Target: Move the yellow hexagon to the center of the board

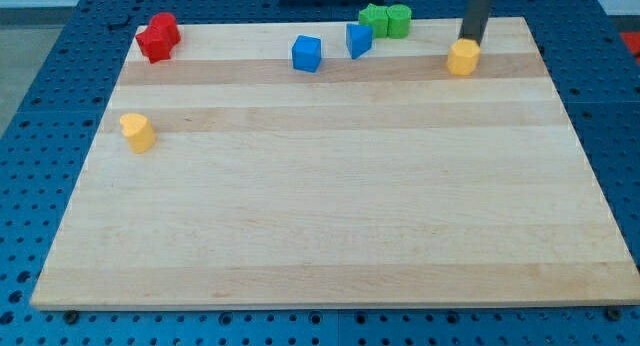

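Yellow hexagon (462, 58) sits at upper right of the frame, near the board's (330, 236) top edge. My tip (469, 41) stands just behind it on the top side, touching or nearly so; a bare rod, nothing held. Board centre lies down and to the left of the hexagon, so the block lies between tip and goal only roughly: judged, the push needs more leftward bearing. Second yellow block (137, 132) at left edge, blue cube (307, 54) left of the hexagon.
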